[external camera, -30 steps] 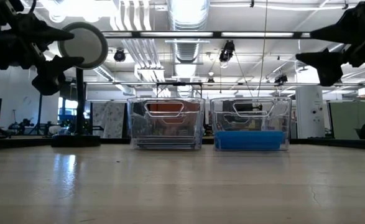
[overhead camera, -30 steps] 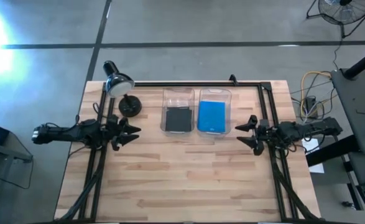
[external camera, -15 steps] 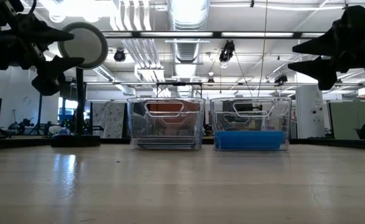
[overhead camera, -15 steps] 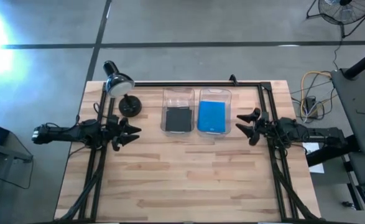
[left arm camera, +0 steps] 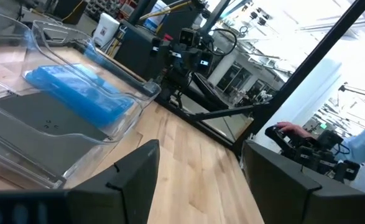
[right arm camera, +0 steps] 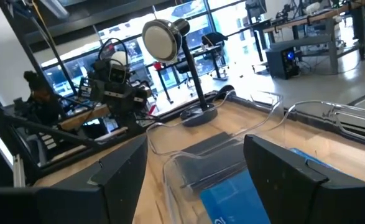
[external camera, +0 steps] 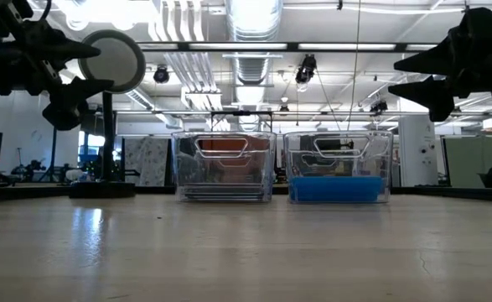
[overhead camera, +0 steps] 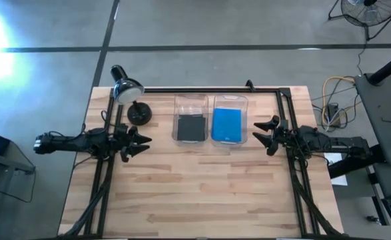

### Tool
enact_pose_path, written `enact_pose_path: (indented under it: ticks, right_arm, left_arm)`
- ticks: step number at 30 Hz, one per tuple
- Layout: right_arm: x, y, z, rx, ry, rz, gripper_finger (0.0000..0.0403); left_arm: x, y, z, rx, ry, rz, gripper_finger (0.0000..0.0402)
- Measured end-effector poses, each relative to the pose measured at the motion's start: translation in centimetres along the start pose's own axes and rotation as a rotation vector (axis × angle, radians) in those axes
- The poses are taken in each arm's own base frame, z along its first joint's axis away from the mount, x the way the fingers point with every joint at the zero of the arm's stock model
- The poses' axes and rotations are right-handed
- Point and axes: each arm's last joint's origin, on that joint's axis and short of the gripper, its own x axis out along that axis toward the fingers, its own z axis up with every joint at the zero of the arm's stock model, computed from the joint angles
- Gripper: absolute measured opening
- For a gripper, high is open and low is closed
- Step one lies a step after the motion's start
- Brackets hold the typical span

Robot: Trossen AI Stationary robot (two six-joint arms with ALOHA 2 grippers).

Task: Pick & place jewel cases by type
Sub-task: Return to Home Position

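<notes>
Two clear bins stand side by side at the far middle of the table. The left bin (overhead camera: 191, 120) holds the dark grey jewel cases (overhead camera: 191, 127), stacked flat on its floor. The right bin (overhead camera: 228, 120) holds the blue jewel cases (overhead camera: 226, 125), also lying flat; in the low view they show as a blue band (external camera: 338, 189). My left gripper (overhead camera: 142, 141) hovers open left of the bins, above the table. My right gripper (overhead camera: 260, 133) hovers open right of the blue bin. Neither holds anything.
A desk lamp (overhead camera: 130, 93) stands on its round base (overhead camera: 140, 114) at the far left, close behind my left gripper. A dark frame rail (overhead camera: 208, 89) runs along the far edge. Bare wood spans the near half of the table (overhead camera: 202, 193).
My right gripper has moved a little toward the far edge and toward the blue bin, staying open, then held still. The bins and cases have not moved.
</notes>
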Motion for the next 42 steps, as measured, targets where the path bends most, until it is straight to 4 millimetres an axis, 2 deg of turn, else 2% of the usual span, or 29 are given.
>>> enact_pose_path:
  ticks: [10, 16, 21, 26, 31, 42]
  right_arm:
    - [0.0, 0.0, 0.0, -0.012, 0.003, 0.001, 0.0254]
    - [0.1, 0.1, 0.1, -0.197, -0.002, 0.014, 0.0262]
    - [0.0, 0.7, 0.0, -0.387, 0.016, 0.213, 0.0265]
    - [-0.2, 1.4, 0.9, -0.32, -0.067, 0.363, 0.026]
    - [-0.3, 1.6, 1.6, -0.271, -0.131, 0.378, 0.0253]
    - [-0.3, 1.6, 1.6, -0.225, -0.121, 0.379, 0.0259]
  left_arm:
    - [0.0, 0.0, 0.0, 0.0, 0.0, 0.001, 0.0213]
    - [0.0, 0.0, 0.0, 0.0, -0.001, 0.002, 0.0213]
    - [0.0, 0.0, 0.0, 0.0, -0.001, 0.002, 0.0213]
    - [0.0, 0.0, 0.0, 0.0, -0.001, 0.002, 0.0213]
    - [0.0, 0.0, 0.0, 0.0, 0.0, 0.002, 0.0213]
    - [0.0, 0.0, 0.0, 0.0, 0.0, 0.002, 0.0213]
